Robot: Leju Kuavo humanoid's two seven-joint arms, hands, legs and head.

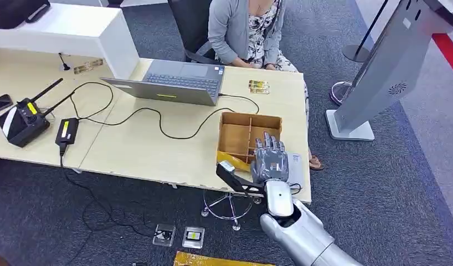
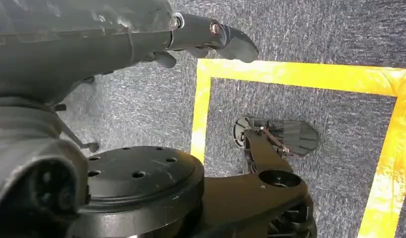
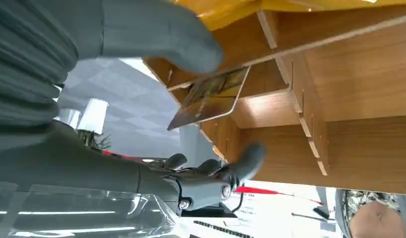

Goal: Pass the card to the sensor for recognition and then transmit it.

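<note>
The desk (image 1: 135, 144) carries one laptop (image 1: 174, 83) and one wooden box (image 1: 249, 136) with dividers, set near its right end; one person (image 1: 243, 30) sits behind it, and one grey kiosk (image 1: 379, 83), probably the sensor, stands on the floor well to the right. One card (image 3: 211, 96) leans at the box's near wall, and another (image 1: 258, 86) lies by the laptop. The right hand (image 1: 269, 160) hovers over the box's near edge, fingers spread and straight. The wrist view shows the thumb (image 3: 156, 32) close above the card and the dark fingers (image 3: 240, 163) apart below it, not yet pinching. The left hand (image 2: 211, 37) hangs over the floor, holding nothing, fingers loosely extended.

The likely risk is that the fingers, closing off-centre, tip the card flat into a compartment or catch the box wall and drag the box along.
</note>
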